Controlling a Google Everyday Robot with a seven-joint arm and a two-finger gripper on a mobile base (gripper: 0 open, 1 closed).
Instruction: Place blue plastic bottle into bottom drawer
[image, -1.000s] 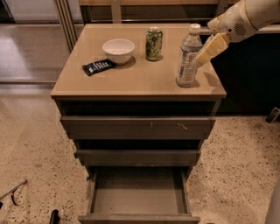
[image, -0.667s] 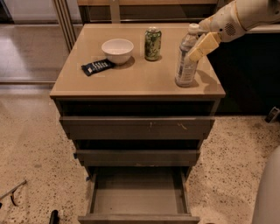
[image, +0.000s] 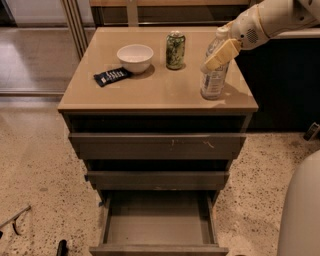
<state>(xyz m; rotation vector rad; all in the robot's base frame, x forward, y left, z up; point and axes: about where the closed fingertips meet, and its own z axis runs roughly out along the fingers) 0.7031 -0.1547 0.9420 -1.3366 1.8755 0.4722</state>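
The blue plastic bottle (image: 214, 76) stands upright near the right front corner of the cabinet top (image: 155, 95). It is clear with a pale label, and its white cap is partly hidden. My gripper (image: 220, 54) reaches in from the upper right on a white arm and sits at the bottle's upper part, with a yellowish pad across its front. The bottle still rests on the top. The bottom drawer (image: 157, 227) is pulled out below, and nothing shows inside it.
A green patterned can (image: 175, 50), a white bowl (image: 135, 58) and a dark snack packet (image: 112, 76) sit on the cabinet top. The two upper drawers (image: 157, 146) stick out slightly. My white base (image: 301, 210) is at the lower right. A dark cabinet stands to the right.
My gripper has moved left and closer onto the bottle's upper part. The bottle has stayed in place on the cabinet top.
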